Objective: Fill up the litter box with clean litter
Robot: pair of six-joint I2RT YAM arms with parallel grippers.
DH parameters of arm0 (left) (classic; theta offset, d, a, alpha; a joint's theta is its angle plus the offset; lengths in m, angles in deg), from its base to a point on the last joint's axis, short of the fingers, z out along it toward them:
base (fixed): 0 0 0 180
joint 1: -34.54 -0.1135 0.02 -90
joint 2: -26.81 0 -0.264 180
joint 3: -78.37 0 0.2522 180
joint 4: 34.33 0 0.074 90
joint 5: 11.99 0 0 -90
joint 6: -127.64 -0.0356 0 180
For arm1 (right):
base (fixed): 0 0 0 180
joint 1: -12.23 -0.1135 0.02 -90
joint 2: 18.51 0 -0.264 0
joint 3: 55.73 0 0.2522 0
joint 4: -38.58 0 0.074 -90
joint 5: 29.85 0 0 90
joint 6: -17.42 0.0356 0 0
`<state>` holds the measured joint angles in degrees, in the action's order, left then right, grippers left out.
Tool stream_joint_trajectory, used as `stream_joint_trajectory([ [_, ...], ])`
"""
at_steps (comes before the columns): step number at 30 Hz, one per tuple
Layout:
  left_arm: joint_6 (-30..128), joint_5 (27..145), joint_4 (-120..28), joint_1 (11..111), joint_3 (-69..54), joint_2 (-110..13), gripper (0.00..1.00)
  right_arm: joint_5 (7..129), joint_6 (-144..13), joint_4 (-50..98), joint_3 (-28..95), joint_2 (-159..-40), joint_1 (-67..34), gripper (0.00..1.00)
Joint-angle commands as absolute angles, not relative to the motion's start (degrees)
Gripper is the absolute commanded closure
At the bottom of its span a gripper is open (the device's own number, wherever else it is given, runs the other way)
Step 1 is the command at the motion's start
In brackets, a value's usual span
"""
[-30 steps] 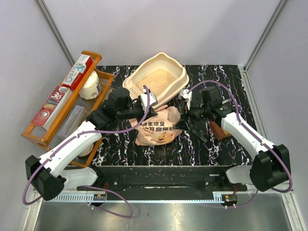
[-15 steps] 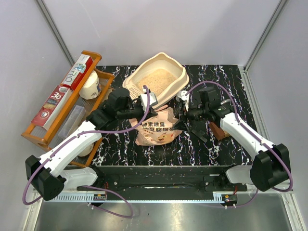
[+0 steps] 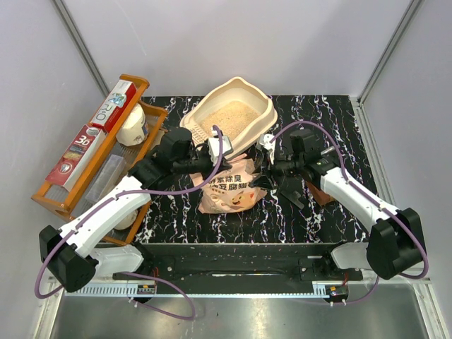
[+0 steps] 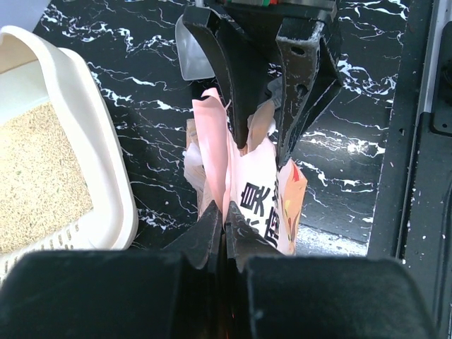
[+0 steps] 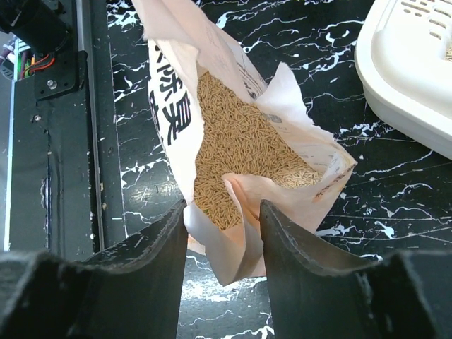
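The cream litter box [image 3: 263,113] stands at the back of the table with clean litter [image 3: 229,116] in it. In front of it lies the pink bag [image 3: 233,187], its mouth open and more pale granules [image 5: 233,148] showing inside. My left gripper [image 4: 226,212] is shut on the bag's [image 4: 258,205] upper left edge. My right gripper [image 5: 224,208] stands open around the bag's [image 5: 169,106] opposite edge, a fold of the bag between its fingers. In the left wrist view the box rim [image 4: 106,191] is at the left and the right gripper [image 4: 263,152] faces me.
An orange wooden rack [image 3: 70,191] with boxes and a white jar [image 3: 133,126] lines the left side. A brown block [image 3: 321,192] and a black piece [image 3: 291,191] lie under the right arm. A clear scoop [image 4: 192,56] sits beyond the bag.
My right gripper has slid left onto the bag's edge and its jaws have narrowed around it. The left gripper has kept its hold and stayed in place.
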<state>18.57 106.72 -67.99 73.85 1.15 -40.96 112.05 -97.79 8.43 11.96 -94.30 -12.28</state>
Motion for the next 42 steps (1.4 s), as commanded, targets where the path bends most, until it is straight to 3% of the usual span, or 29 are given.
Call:
stream_joint_trajectory([
  [1, 15.94, 107.55, -66.1, 73.91, -1.92, -40.86, 1.0, 109.54, -99.39, 10.5, 11.38, -92.42, -12.82, 0.51],
  [6, 13.4, 107.9, -66.81, 73.91, -0.35, -39.9, 1.0, 109.28, -101.49, 10.05, 11.21, -92.34, -12.82, 0.6],
  [11, 12.07, 107.19, -68.21, 73.56, -0.34, -39.72, 1.0, 108.66, -103.78, 8.38, 11.73, -92.07, -12.82, 0.83],
  [15, 12.07, 107.37, -69.44, 73.39, -3.14, -40.34, 1.0, 107.44, -103.96, 8.38, 12.34, -91.37, -12.82, 0.9],
  [16, 12.42, 107.63, -69.62, 73.3, -3.41, -40.42, 0.96, 106.91, -103.87, 8.38, 12.52, -91.28, -12.82, 0.92],
  [17, 13.46, 108.16, -69.97, 73.3, -3.94, -40.69, 0.86, 106.73, -103.61, 8.38, 12.78, -91.45, -12.73, 0.94],
  [18, 14.43, 109.55, -70.15, 73.39, -5.42, -40.78, 0.75, 106.55, -103.09, 8.38, 12.96, -91.89, -12.81, 0.95],
  [19, 15.83, 110.35, -70.58, 73.3, -6.39, -40.78, 0.54, 106.64, -102.82, 8.38, 13.13, -92.16, -12.82, 0.96],
  [20, 18.54, 111.23, -70.41, 73.39, -8.67, -40.6, 0.48, 106.81, -102.73, 8.47, 13.22, -92.51, -12.82, 0.96],
  [22, 21.11, 112.29, -69.97, 73.3, -11.23, -40.69, 0.41, 106.99, -102.64, 9.17, 13.22, -93.3, -12.82, 0.97],
  [27, 19.46, 105.12, -69.01, 71.29, -18.53, -44.98, 0.35, 107.09, -101.42, 13.11, 12.43, -94.09, -12.81, 0.99],
  [31, 17.78, 96.22, -70.93, 68.03, -23.53, -54.89, 0.46, 107.43, -97.46, 15.41, 13.31, -93.66, -12.81, 1.0],
  [37, 17.08, 97.96, -74.45, 64.86, -26.01, -65.19, 0.96, 108.92, -99.48, 16.55, 11.03, -91.72, -12.82, 1.0],
  [42, 16.37, 103.76, -73.93, 64.51, -24.16, -68.89, 1.0, 108.66, -98.16, 15.5, 10.76, -90.4, -12.82, 1.0],
])
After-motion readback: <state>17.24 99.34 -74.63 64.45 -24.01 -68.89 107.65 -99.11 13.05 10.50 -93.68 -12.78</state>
